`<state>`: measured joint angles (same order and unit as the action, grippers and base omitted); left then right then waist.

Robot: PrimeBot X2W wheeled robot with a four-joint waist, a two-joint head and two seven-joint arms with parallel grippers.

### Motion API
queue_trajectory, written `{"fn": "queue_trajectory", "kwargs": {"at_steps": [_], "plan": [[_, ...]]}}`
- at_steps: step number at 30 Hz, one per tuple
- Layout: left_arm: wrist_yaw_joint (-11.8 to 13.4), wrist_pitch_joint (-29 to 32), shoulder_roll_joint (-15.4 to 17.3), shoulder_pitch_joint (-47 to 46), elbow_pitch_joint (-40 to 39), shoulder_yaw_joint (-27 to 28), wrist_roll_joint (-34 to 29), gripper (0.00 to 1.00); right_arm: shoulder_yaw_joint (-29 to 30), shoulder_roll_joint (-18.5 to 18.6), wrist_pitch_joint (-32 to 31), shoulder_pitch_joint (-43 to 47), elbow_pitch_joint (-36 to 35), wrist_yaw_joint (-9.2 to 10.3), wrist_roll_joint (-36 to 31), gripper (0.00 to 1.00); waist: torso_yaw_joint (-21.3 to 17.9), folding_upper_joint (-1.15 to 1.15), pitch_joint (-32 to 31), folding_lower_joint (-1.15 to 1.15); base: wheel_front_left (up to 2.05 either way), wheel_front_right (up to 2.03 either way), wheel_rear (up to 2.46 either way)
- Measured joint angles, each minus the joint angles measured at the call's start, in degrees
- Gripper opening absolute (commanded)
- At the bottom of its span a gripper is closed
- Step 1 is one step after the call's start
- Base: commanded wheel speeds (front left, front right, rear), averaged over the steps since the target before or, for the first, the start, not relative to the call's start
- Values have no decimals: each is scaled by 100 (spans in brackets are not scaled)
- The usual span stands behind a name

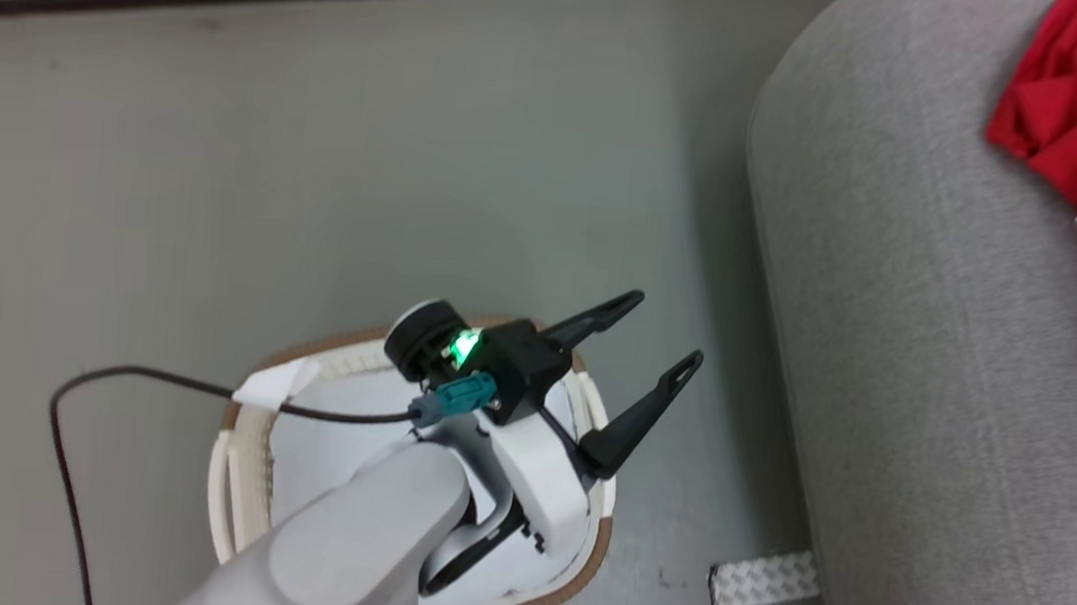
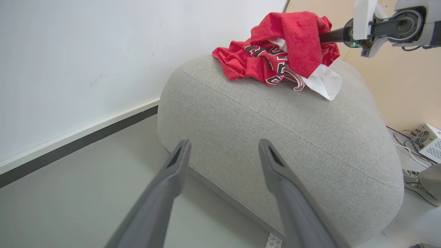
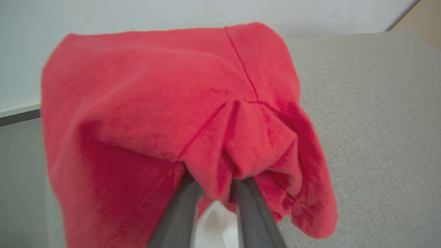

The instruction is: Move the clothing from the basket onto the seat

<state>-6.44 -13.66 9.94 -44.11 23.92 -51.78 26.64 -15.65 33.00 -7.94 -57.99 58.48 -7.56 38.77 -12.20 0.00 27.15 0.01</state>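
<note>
grey seat (image 2: 275, 144): stands on the floor (image 2: 86, 193), with the basket near its side. clothing: both pieces are on the seat's top, toward one end. jersey (image 2: 255, 60): crumpled on the upholstery, black-and-white lettering partly showing. plain red garment (image 2: 296, 38): raised above the jersey and draped over the right gripper (image 3: 217, 182); a white cloth (image 2: 325, 82) hangs from under it onto the seat. basket (image 1: 236, 471): upright on the floor, white lining visible inside. left gripper (image 1: 665, 329): above the basket's rim on the seat side, fingers spread wide, empty. right gripper: fingers close together, clamped on a fold of the plain red garment at the tips.
</note>
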Motion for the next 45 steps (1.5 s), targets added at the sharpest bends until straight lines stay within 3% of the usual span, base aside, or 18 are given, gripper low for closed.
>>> {"fn": "queue_trajectory", "kwargs": {"at_steps": [6,9,19,24,29,37,40,45], "plan": [[30,-65,2,358,130,85,216,100,-556,21,-888,346,-8,1,365,100,-71,0,-619,-1,0,0,0],[98,-103,22,544,145,202,322,100,-835,244,-1066,481,-390,0,472,100,-104,0,-996,-1,0,0,0],[568,-141,397,1017,-278,1085,621,100,-1304,946,-305,864,-2117,1,716,100,-21,1,-2119,-3,0,0,0],[873,-142,592,1441,-513,1674,710,100,-1268,925,367,1376,-2854,1,747,100,302,1,-2438,-3,0,0,0],[1060,-145,721,1902,-702,2154,689,100,-1007,630,943,2037,-3262,1,678,100,703,0,-2667,-3,0,0,0],[1213,-146,603,2760,-923,2925,589,100,-280,-363,1811,3498,-3847,1,271,100,1253,0,-2891,-2,0,0,0],[1195,-147,423,3057,-1138,3360,448,100,36,-795,2000,4013,-4002,1,-77,100,1349,0,-2928,-2,0,0,0],[943,-146,120,3527,-1139,3884,132,100,324,-1473,2201,4642,-4199,1,-569,100,1350,0,-2910,-2,0,0,0]]}}
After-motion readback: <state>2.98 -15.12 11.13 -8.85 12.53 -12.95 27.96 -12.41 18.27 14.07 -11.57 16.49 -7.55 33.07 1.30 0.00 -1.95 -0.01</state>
